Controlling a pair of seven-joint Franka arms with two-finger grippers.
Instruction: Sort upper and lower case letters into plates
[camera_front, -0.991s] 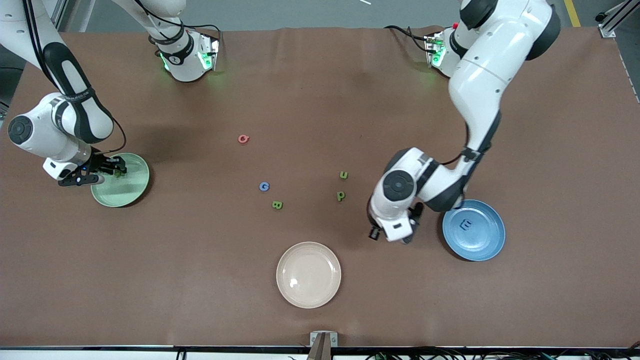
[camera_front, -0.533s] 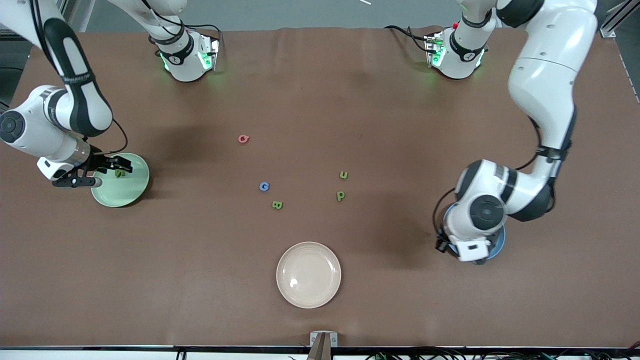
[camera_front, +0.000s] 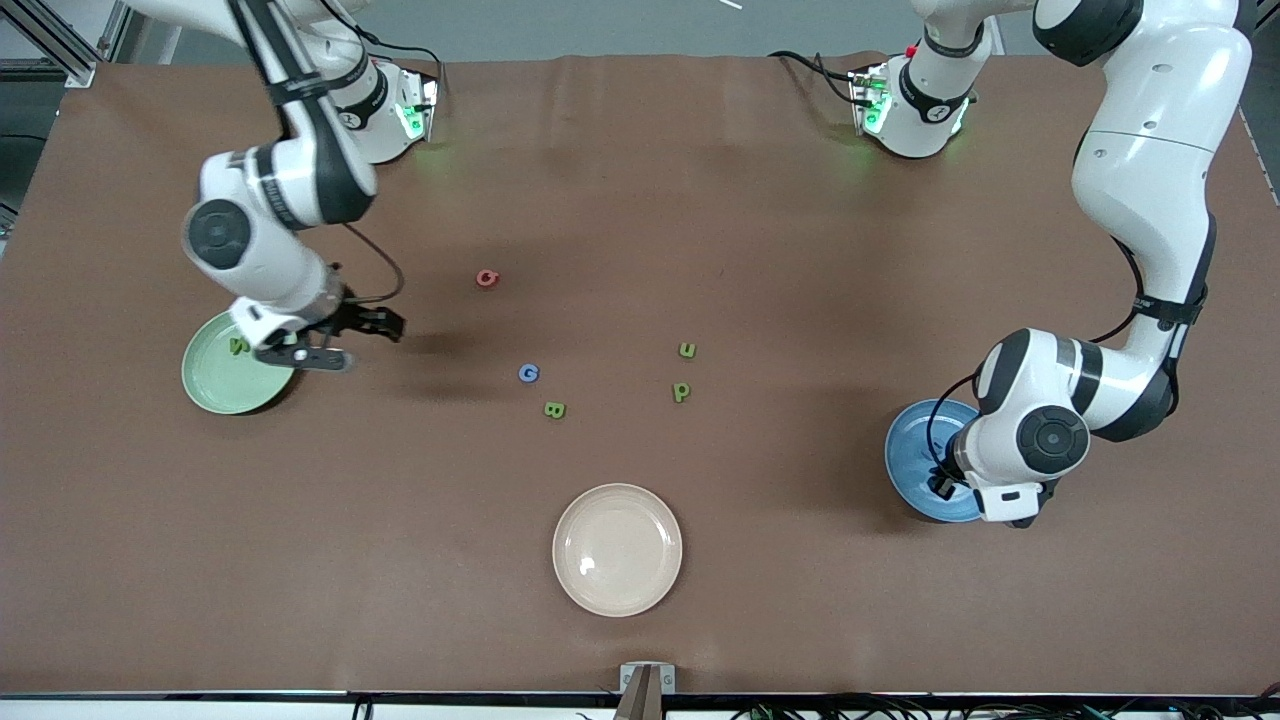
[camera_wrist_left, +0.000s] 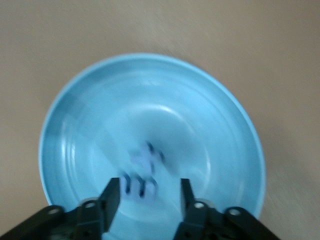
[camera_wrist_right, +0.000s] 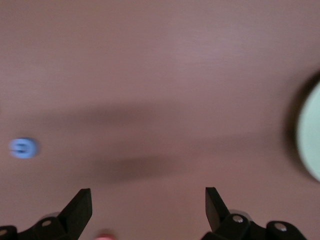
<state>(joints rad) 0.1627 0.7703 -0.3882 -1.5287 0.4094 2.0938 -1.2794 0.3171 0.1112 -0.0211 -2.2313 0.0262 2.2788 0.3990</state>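
Note:
The mint green plate (camera_front: 225, 390) lies at the right arm's end and holds one green letter (camera_front: 238, 346). My right gripper (camera_front: 360, 342) is open and empty over bare table beside that plate; in the right wrist view (camera_wrist_right: 147, 197) the plate's rim (camera_wrist_right: 311, 135) shows at the edge. The blue plate (camera_front: 912, 450) lies at the left arm's end. My left gripper (camera_wrist_left: 149, 192) is open and empty above it, over a blue letter (camera_wrist_left: 142, 170) that lies in the plate (camera_wrist_left: 220, 115). Loose letters: red (camera_front: 487, 278), blue G (camera_front: 529, 373), green B (camera_front: 554, 410), green u (camera_front: 687, 350), green p (camera_front: 682, 392).
A cream-beige plate (camera_front: 617, 549) lies empty, nearer the front camera than the loose letters. The left arm's wrist (camera_front: 1035, 440) covers part of the blue plate in the front view. The table is covered by a brown mat (camera_front: 800, 250).
My right gripper let go of the green letter into the green plate and moved toward the table's middle. My left arm swung from beside the blue plate to over it.

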